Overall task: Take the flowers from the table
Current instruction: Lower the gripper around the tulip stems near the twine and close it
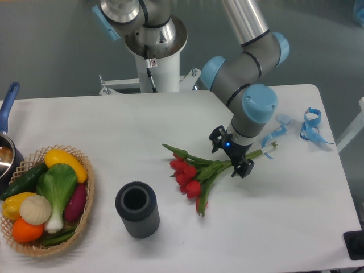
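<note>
White tabletop (170, 122) lay bare around the flowers (196, 173), which rested flat near its middle, red heads toward the dark ribbed cylinder (137, 209), stem ends toward the blue ribbons (310, 126) by the right edge, while the gripper (229, 153) straddled the stems with jaws spread, not clamped.

A wicker basket (85, 210) of vegetables sits at eight o'clock, holding a yellow pepper (66, 162), a bok choy (56, 190) and an orange (27, 230). A dark ribbed cup (137, 209) stands upright near six o'clock. Curly blue ribbons (310, 126) lie at three o'clock. A blue-handled pot (7, 142) pokes in at nine.
</note>
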Action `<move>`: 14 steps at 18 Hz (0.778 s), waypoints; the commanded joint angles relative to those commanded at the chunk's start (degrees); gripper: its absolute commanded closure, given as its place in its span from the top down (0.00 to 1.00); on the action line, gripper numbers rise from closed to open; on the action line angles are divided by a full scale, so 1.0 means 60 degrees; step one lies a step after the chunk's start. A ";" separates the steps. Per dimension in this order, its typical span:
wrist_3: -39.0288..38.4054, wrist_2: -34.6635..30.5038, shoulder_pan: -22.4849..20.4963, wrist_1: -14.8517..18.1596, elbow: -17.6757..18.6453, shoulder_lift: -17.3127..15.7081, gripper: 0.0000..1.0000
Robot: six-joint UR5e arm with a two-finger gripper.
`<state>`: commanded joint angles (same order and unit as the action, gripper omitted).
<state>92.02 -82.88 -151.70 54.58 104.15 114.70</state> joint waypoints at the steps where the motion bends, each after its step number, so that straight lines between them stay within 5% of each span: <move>1: -0.0058 -0.0015 0.0000 0.0000 0.0000 0.0000 1.00; 6: -0.0306 -0.0044 0.0145 -0.0423 0.0015 0.0176 0.99; 8: -0.0658 -0.0073 0.0235 -0.0527 0.0000 0.0205 0.84; 11: -0.0674 -0.0235 0.0249 -0.0527 0.0000 0.0205 0.80; 14: -0.0674 -0.0235 0.0249 -0.0527 -0.0015 0.0191 0.58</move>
<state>87.98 -84.29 -150.21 51.42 104.06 115.84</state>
